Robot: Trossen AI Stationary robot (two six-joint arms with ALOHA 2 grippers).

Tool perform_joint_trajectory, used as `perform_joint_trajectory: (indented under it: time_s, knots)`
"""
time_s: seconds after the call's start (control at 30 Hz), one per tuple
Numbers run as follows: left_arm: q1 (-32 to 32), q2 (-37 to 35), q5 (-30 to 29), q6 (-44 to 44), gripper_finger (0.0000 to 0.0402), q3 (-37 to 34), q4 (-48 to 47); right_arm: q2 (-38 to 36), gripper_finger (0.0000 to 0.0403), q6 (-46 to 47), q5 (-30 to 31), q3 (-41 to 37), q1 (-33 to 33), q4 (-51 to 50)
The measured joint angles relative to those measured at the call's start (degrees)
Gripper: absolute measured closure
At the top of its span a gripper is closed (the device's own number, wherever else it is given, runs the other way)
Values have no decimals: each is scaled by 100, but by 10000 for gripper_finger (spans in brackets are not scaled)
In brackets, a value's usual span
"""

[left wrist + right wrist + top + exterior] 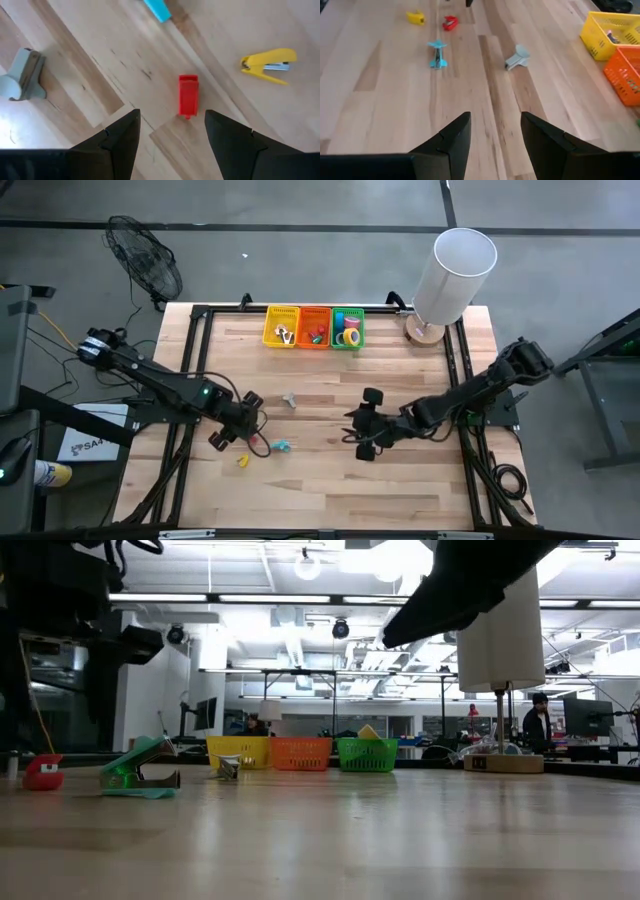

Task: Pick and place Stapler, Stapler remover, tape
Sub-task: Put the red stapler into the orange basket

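The left tool [172, 132] hangs open and empty just above the red stapler [188, 95], with its fingers [120, 135] spread on both sides of it. The right tool [495, 132] is also open and holds nothing; it waits over the bare middle of the surface [330, 480], at about 3 o'clock from the left one.

In my judgement the main risk is in the descent. The red stapler is small and low, so if the fingers close too high they may only pinch its top and it can slip out or turn. If the left tool comes down a little off centre, one finger may push the stapler along the wood instead of taking it.

The yellow stapler [267, 64] lies near, at about 2 o'clock from the red one in the left wrist view, and the blue staple remover [282, 445] is close too; a wide sweep could knock either one. The grey staple remover [290, 399] lies apart, toward the baskets.

The yellow basket [282, 327], the orange basket [315, 327] and the green basket [348, 327] stand in a row at the 12 o'clock edge; the tape rolls [350, 335] are already in the green one. A white lamp [452, 275] stands beside the green basket, so a high carry toward that side should stay clear of it. The grey staple remover lies between the red stapler and the baskets.
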Motion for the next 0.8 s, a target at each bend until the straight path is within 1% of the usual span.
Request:
perform_joint_trajectory:
  time_s: [0.1,0.33,0.6,0.8]
  knots:
    - [-27,0,-160,-111,183,0,-9,22,238,-13,2,-2,3,45]
    - [-25,2,-188,-127,183,0,-10,24,238,-78,-48,-2,-1,274]
    - [-25,3,-186,-162,183,0,-4,26,238,-65,-113,-2,-1,281]
    - [-25,347,-114,-256,183,4,70,26,238,26,-248,-2,-1,281]
